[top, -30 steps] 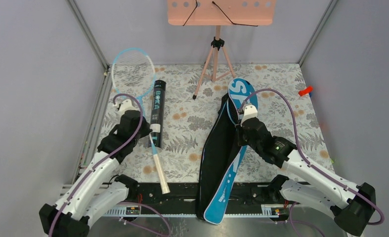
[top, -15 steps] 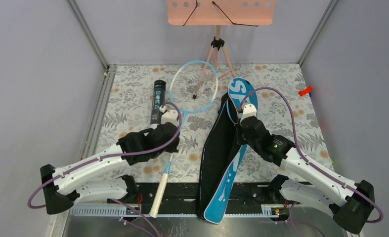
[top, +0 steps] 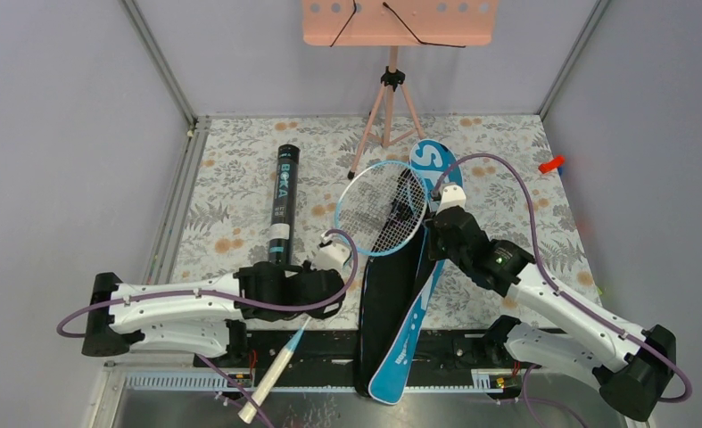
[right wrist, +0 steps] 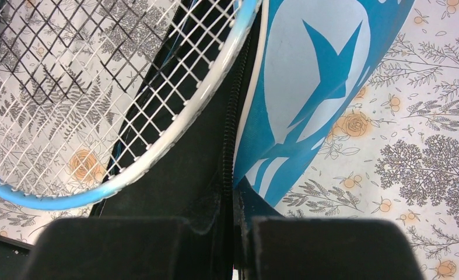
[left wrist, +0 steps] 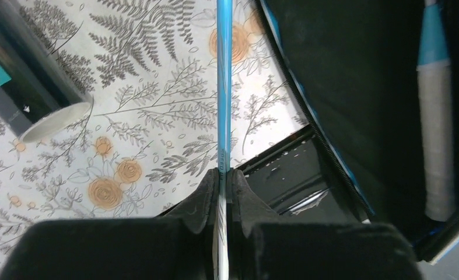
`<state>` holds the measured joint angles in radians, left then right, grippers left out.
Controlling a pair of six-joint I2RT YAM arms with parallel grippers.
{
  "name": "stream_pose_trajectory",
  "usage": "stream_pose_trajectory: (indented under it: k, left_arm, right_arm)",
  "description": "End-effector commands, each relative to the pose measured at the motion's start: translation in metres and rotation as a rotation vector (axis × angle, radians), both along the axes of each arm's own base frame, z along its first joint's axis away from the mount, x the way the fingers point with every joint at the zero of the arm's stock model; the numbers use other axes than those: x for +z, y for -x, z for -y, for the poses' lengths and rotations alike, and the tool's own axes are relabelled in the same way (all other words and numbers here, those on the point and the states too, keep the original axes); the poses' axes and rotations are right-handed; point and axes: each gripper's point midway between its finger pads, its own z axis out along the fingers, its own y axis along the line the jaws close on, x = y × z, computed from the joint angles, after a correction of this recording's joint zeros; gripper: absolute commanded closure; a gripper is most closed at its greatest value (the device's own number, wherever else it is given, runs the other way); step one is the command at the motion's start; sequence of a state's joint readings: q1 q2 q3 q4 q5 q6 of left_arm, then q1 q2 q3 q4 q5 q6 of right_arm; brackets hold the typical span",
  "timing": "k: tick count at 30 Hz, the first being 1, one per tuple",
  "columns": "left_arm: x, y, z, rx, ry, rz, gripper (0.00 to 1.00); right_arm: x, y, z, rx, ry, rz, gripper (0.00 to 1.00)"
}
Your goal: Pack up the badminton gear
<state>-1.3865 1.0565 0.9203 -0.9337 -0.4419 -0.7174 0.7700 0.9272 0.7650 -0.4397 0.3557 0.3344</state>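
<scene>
My left gripper (top: 320,300) is shut on the thin blue shaft (left wrist: 224,111) of a light-blue-rimmed racket (top: 378,209). Its strung head hangs over the black inside of the open blue bag (top: 405,352). Its white handle (top: 271,383) sticks out past the table's front edge. In the left wrist view a second white racket handle (left wrist: 437,134) lies inside the bag (left wrist: 361,76). My right gripper (top: 430,250) is shut on the bag's zip edge (right wrist: 231,175), beside the blue flap (right wrist: 314,87) and the racket's rim (right wrist: 174,134). The black tube (top: 282,201) lies on the floral cloth at the left.
A pink tripod stand (top: 387,107) stands at the back centre, just beyond the bag's top. A small red object (top: 551,164) lies at the far right edge. Grey walls close in both sides. The black rail (top: 329,348) runs along the front.
My left arm has swung the racket from the far left to the right, so its head now hangs over the bag's opening. The right gripper has stayed on the bag.
</scene>
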Motion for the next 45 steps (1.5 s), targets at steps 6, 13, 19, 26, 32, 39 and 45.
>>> stream_pose_trajectory:
  k: [6,13,19,26,32,39,45]
  left_arm:
    - [-0.002,-0.019,-0.048,0.164,-0.199,0.112,1.00]
    - [0.005,-0.018,-0.029,0.060,-0.136,0.131,1.00]
    - [0.004,-0.014,-0.023,0.001,-0.140,0.121,1.00]
    - [0.001,-0.014,-0.009,-0.031,-0.231,0.128,1.00]
    - [-0.003,0.001,0.019,-0.119,-0.245,0.096,1.00]
    - [0.008,0.003,0.088,-0.204,-0.078,0.113,1.00]
    - [0.027,-0.044,0.122,0.059,0.068,0.225,1.00]
  right_arm:
    - [0.035,-0.015,-0.005,-0.050,-0.054,0.059,1.00]
    - [0.033,-0.019,-0.014,-0.035,-0.053,0.030,1.00]
    - [0.035,-0.026,-0.024,-0.030,-0.057,0.013,1.00]
    - [0.039,-0.028,-0.041,0.006,-0.119,0.007,1.00]
    - [0.040,-0.029,-0.048,0.024,-0.146,0.007,1.00]
    - [0.038,-0.013,-0.082,0.207,-0.272,-0.021,1.00]
    - [0.033,0.005,-0.106,0.315,-0.394,-0.066,1.00]
